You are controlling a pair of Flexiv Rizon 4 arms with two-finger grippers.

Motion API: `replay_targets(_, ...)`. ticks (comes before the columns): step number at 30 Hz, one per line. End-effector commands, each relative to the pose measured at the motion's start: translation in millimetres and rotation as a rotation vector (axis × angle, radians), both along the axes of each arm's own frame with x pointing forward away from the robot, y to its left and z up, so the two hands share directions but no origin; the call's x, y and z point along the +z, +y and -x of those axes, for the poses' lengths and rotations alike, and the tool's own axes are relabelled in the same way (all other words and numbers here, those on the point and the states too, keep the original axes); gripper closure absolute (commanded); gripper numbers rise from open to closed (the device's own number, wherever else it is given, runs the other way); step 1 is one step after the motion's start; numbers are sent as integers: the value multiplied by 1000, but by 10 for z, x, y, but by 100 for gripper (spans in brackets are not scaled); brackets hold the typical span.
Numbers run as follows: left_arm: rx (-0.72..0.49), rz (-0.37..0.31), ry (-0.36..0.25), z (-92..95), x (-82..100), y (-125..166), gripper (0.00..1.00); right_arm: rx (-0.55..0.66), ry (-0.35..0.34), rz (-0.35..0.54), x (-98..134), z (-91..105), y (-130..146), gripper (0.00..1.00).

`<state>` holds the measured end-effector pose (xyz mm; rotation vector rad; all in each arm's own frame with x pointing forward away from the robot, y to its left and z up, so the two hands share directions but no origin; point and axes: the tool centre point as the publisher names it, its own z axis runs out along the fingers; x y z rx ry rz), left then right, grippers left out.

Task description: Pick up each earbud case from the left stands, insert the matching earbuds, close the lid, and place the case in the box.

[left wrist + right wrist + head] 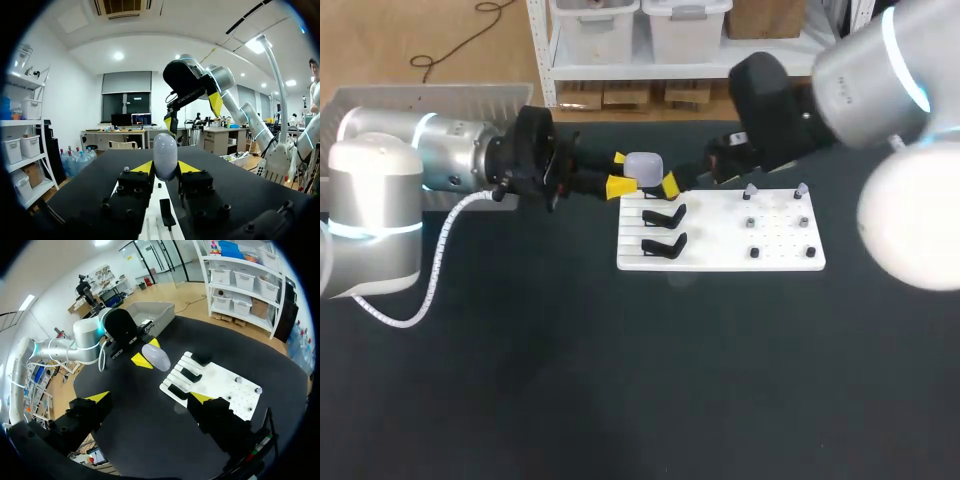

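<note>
A pale oval earbud case hangs in the air just past the far left corner of the white board. My left gripper is shut on it from two sides; in the left wrist view the case stands upright between the yellow tips of the left gripper. My right gripper is open wide close to the right of the case, one yellow tip beside it. In the right wrist view the case lies ahead of the right gripper. Black stands line the board's left side.
Small earbuds or pegs dot the board's right half. A grey box sits at the table's far left, behind my left arm; the grey box also shows in the right wrist view. The black table spreads in front.
</note>
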<state>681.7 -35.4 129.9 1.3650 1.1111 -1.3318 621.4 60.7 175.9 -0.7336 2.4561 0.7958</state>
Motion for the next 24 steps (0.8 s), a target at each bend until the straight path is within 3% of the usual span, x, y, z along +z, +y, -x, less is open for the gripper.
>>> replay_targets(1, 6, 1, -3, 20, -1, 3, 100, 28, 32, -7, -89, -139, 137, 0)
replay_targets(24, 6, 1, -3, 20, -1, 3, 100, -58, 18, 54, -316, -373, 187, 0)
